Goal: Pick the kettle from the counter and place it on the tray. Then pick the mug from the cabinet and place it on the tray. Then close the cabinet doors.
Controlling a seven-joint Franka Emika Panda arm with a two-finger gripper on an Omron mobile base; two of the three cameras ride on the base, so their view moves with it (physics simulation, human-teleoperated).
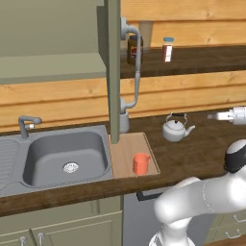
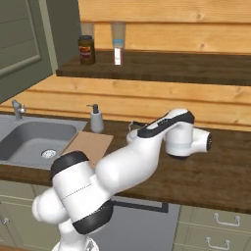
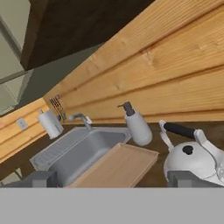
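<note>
Two dark gripper (image 3: 112, 178) fingertips are standing wide apart, empty, framing the light tan wooden tray (image 3: 118, 168). Right of the tray, the squat silvery-white kettle (image 3: 192, 162) is sitting on the dark brown wood-grain counter (image 1: 192, 153). Probably rigid, smooth and slippery; its thin arched dark handle (image 3: 179, 129) is offering the surest hold. White arm is reaching horizontally from the right.

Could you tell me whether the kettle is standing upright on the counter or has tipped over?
Upright. The kettle sits on its base on the counter, lid knob on top and dark handle arched above, spout pointing sideways, beside the tray.
</note>
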